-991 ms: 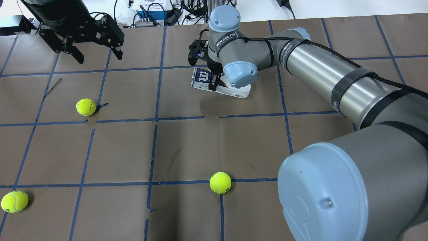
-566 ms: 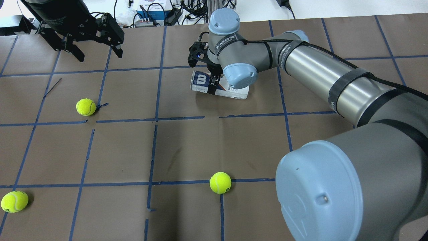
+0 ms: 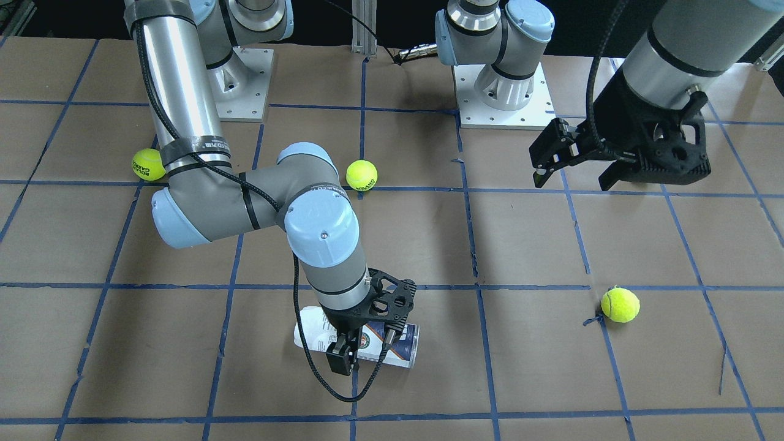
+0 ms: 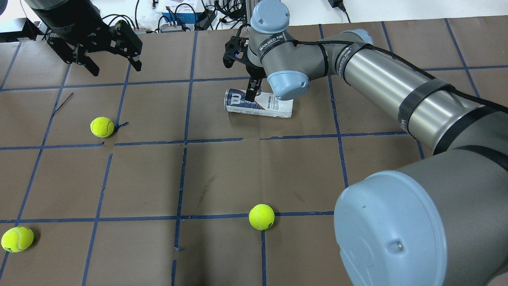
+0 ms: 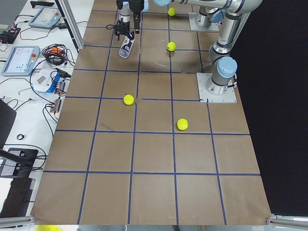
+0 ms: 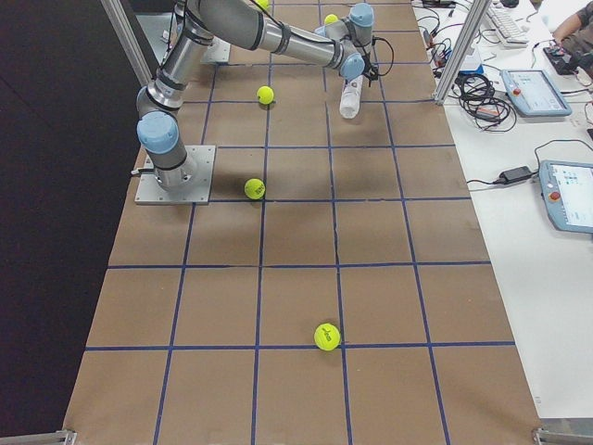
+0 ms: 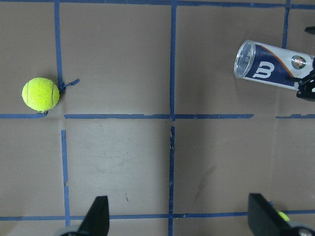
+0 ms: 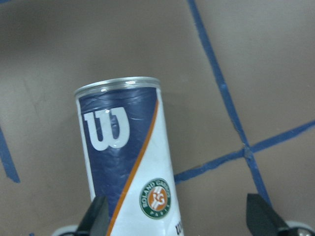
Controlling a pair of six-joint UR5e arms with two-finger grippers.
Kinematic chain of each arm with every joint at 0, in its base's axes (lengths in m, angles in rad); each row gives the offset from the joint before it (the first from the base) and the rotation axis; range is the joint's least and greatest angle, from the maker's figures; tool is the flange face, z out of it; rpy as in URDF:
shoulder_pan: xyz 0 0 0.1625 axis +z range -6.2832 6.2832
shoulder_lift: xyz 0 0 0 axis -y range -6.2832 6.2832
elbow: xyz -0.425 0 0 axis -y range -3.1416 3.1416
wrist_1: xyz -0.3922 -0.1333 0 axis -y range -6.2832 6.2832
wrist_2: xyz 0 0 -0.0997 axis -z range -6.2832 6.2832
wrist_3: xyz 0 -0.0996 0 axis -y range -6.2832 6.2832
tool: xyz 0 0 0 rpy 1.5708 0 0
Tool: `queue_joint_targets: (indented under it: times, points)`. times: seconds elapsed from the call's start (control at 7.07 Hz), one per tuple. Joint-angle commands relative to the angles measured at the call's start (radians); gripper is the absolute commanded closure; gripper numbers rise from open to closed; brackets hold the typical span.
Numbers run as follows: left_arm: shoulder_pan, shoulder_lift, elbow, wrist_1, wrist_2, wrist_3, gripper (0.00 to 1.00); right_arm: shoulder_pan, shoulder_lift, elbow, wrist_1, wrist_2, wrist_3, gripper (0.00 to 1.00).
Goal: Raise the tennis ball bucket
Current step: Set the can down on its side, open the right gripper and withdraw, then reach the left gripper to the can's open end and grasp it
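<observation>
The tennis ball bucket (image 4: 260,105) is a clear can with a white-and-navy label and a white "W". It lies on its side on the brown table (image 4: 238,171), its open end toward the robot's left. It also shows in the front view (image 3: 401,349) and the left wrist view (image 7: 270,66). My right gripper (image 4: 251,90) points down over it, open, one finger on each side of the can (image 3: 365,346). In the right wrist view the can (image 8: 125,162) lies close to one of the fingers (image 8: 97,216). My left gripper (image 4: 115,66) hangs open and empty at the far left.
Five yellow-green tennis balls lie loose: one left of the can (image 4: 102,126), one near the middle front (image 4: 261,217), one at the front left corner (image 4: 17,239), two farther right. Cables and boxes (image 4: 178,18) lie beyond the table's far edge. Blue tape lines grid the table.
My right gripper has moved toward the far side of the can and stands higher. The can has shifted slightly left and lies flatter. The left gripper has drifted slightly back.
</observation>
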Motion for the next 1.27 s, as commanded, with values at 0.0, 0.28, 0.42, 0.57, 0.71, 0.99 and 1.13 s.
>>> queue_joint_targets:
  times: [0.0,0.28,0.42,0.57,0.71,0.99,1.13]
  points:
    - [0.007,-0.094,-0.011,0.055,-0.175,0.010,0.00,-0.082,-0.085,0.000,0.022,-0.005,0.268,0.00]
    - [0.006,-0.252,-0.006,0.103,-0.326,0.007,0.00,-0.161,-0.203,0.003,0.241,-0.017,0.565,0.00]
    - [0.006,-0.303,-0.006,0.117,-0.392,0.019,0.00,-0.191,-0.278,0.009,0.378,-0.058,0.663,0.00]
    - [-0.005,-0.344,-0.020,0.163,-0.438,0.039,0.00,-0.221,-0.329,0.009,0.471,-0.065,0.708,0.00]
    - [-0.020,-0.396,-0.023,0.236,-0.524,0.044,0.00,-0.280,-0.382,0.009,0.567,-0.062,0.709,0.00]
    - [-0.045,-0.441,-0.082,0.377,-0.561,0.035,0.02,-0.325,-0.421,0.026,0.677,-0.061,0.772,0.00]
    - [-0.045,-0.443,-0.142,0.458,-0.649,0.036,0.02,-0.325,-0.423,0.059,0.683,-0.062,0.826,0.00]
